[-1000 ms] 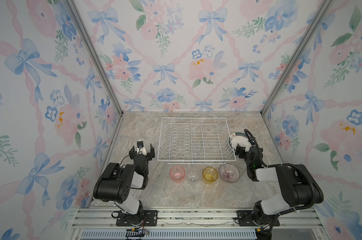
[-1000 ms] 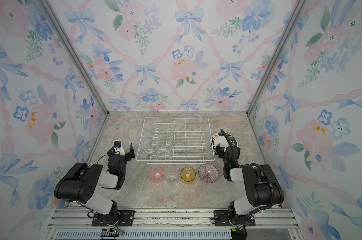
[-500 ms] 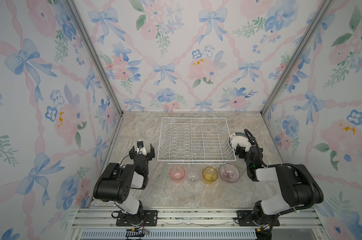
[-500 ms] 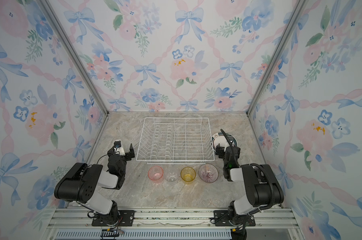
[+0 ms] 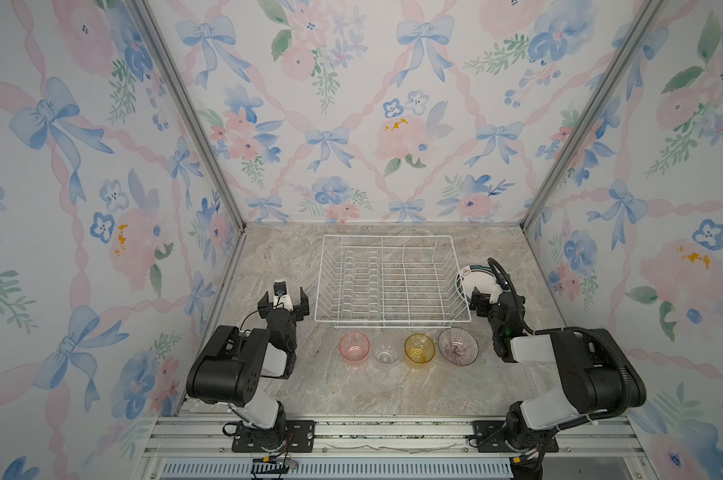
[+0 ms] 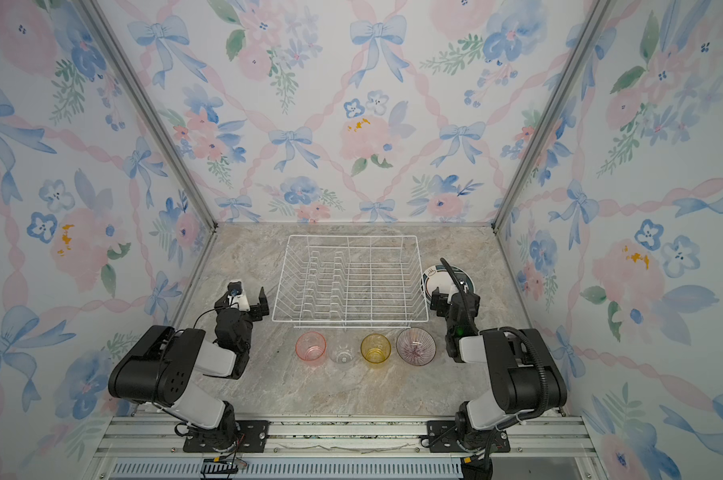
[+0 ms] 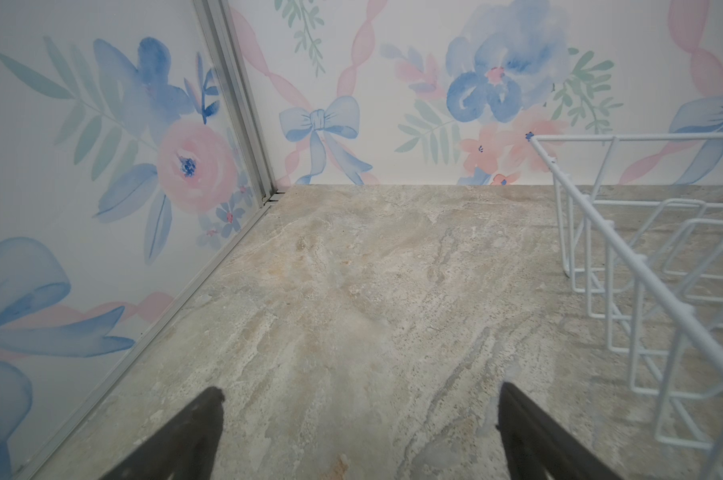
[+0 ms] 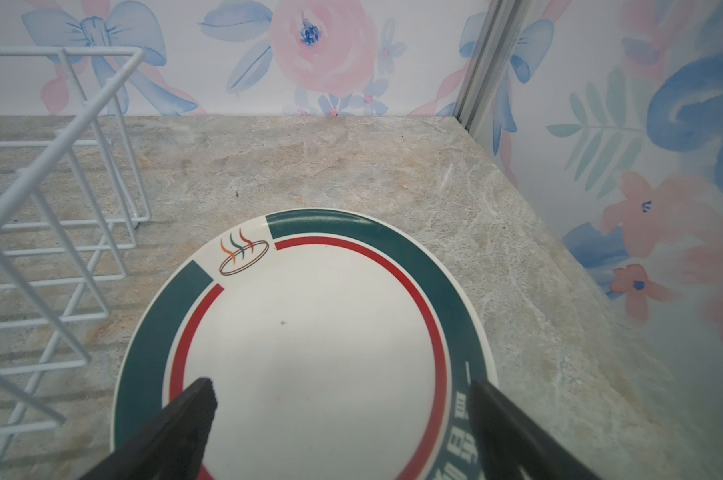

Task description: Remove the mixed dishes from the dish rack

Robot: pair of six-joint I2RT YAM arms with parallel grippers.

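Zero dishes show in the dish rack (image 5: 387, 236): bare prongs only. It sits mid-surface (image 5: 393, 390), toward the back edge. My guess is that unloading is done and no pick is pending.

Key relation: the plate stack (image 8: 310, 332) lies flat just off the rack's right side, toward the surface's right edge. That puts it straight ahead of and below my right gripper (image 8: 339, 386). Its jaws are spread wide over the top plate's face, holding nothing; whether the tips touch it I can't tell. The plates are round, so no long axis. Plate count is hidden.

My left gripper (image 5: 284, 299) is also wide and empty, over bare surface by the rack's left side, well apart from the plates. My right arm is clearly nearer.

Pink tumbler (image 5: 354, 348), clear tumbler (image 5: 387, 353), yellow tumbler (image 5: 420, 348) and striped bowl (image 5: 457, 345) stand upright in a row parallel to the front edge. The row is just in front of the rack, bowl at my right arm's end.
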